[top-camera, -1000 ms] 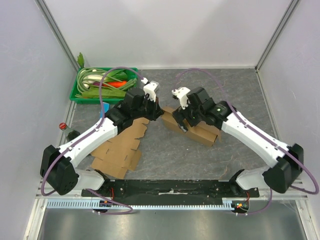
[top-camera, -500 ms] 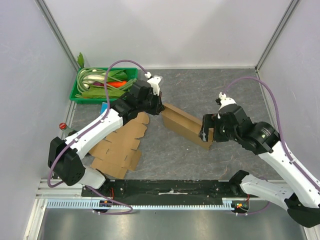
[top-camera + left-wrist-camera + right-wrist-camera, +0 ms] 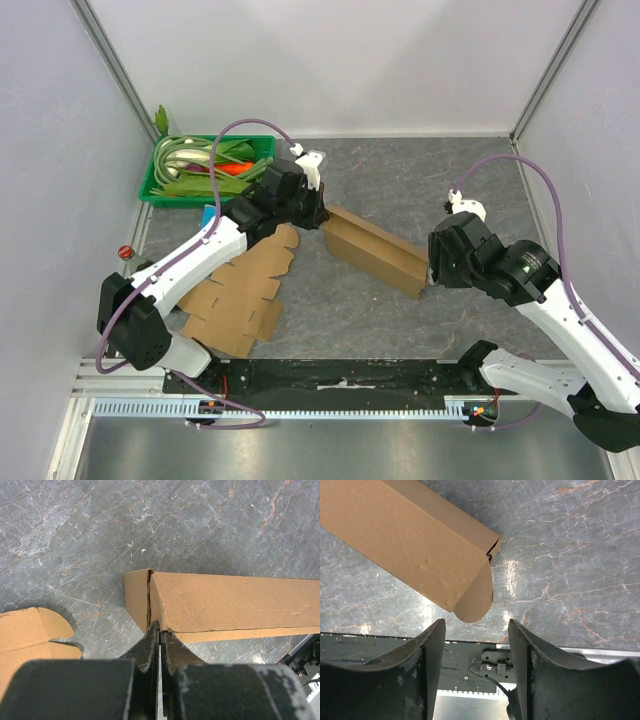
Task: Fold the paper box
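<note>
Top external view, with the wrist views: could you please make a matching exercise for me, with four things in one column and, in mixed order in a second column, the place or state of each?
Things:
1. paper box
2. flat cardboard sheet
3. green tray
4. right gripper

Places or states:
A. in the far left corner
B. open, facing a rounded flap
C. in the middle, folded into a long shape
D. lying unfolded, near left

Right pairs: 1-C, 2-D, 3-A, 4-B

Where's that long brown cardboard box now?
Seen from above, the long brown cardboard box lies centrally between the left hand and right hand, beside a flat cardboard sheet.
</note>
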`<move>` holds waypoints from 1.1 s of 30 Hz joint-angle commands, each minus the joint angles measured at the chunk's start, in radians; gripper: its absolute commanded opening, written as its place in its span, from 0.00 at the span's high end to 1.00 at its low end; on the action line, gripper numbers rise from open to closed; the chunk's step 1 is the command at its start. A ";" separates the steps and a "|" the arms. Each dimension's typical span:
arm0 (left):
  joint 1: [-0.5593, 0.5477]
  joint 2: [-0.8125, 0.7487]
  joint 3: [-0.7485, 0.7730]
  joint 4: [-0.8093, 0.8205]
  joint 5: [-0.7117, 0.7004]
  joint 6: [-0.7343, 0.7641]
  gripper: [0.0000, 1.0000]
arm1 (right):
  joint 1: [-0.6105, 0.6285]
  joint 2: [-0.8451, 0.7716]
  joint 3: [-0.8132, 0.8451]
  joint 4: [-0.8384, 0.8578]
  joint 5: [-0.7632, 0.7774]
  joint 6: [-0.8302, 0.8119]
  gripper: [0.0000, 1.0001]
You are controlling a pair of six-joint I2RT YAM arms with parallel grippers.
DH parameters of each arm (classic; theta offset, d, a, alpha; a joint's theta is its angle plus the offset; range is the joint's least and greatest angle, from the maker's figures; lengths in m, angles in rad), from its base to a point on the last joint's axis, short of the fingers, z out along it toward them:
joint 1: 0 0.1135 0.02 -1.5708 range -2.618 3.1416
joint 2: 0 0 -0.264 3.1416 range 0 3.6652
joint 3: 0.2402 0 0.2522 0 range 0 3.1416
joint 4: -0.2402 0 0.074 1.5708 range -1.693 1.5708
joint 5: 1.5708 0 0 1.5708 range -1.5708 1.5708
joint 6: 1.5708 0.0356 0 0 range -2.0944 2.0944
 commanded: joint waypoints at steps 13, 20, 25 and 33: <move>-0.015 0.008 0.027 -0.025 -0.015 -0.025 0.98 | 0.000 0.043 -0.084 0.113 0.129 -0.017 0.71; -0.022 0.003 0.017 -0.013 -0.015 -0.013 0.98 | -0.001 0.060 -0.038 0.125 0.117 -0.031 0.86; -0.029 0.008 0.009 -0.012 -0.015 -0.007 0.98 | 0.000 0.093 0.056 0.119 0.045 -0.049 1.00; -0.032 -0.005 -0.016 0.004 -0.018 0.007 0.98 | -0.006 0.065 0.013 0.246 -0.095 0.004 1.00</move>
